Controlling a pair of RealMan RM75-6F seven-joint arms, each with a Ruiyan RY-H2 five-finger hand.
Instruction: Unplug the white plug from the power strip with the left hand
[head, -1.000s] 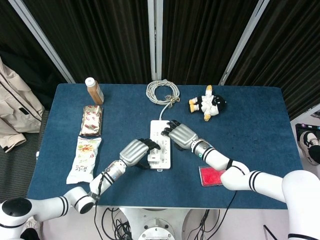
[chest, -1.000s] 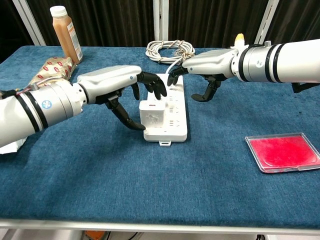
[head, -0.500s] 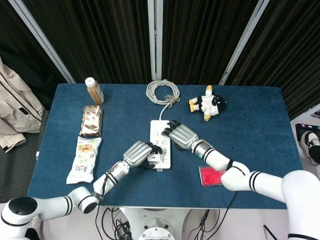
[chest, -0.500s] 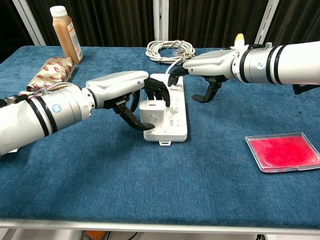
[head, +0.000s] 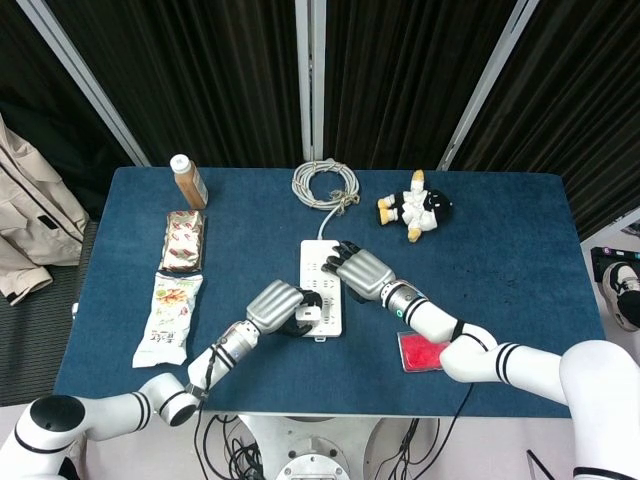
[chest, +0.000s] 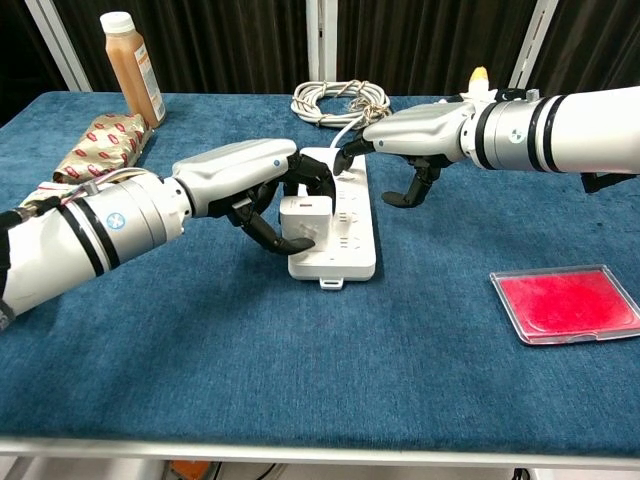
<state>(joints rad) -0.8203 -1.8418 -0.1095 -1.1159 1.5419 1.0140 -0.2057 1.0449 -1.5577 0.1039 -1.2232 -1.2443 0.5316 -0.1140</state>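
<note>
white plug (chest: 303, 222) sits in the near end of the power strip (chest: 340, 232) on the blue surface (chest: 300, 350). left hand (chest: 255, 185) fingers grasp the plug; right hand (chest: 415, 130) fingers rest spread on the strip's far end, holding nothing.

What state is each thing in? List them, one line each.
white plug: still seated in the strip, pinched by the left hand.
power strip: flat on the table, pressed by the right hand.
left hand: fingers closed around the plug.
right hand: fingertips on the strip's far end.
bottle: upright, capped.
cable: coiled.
</note>
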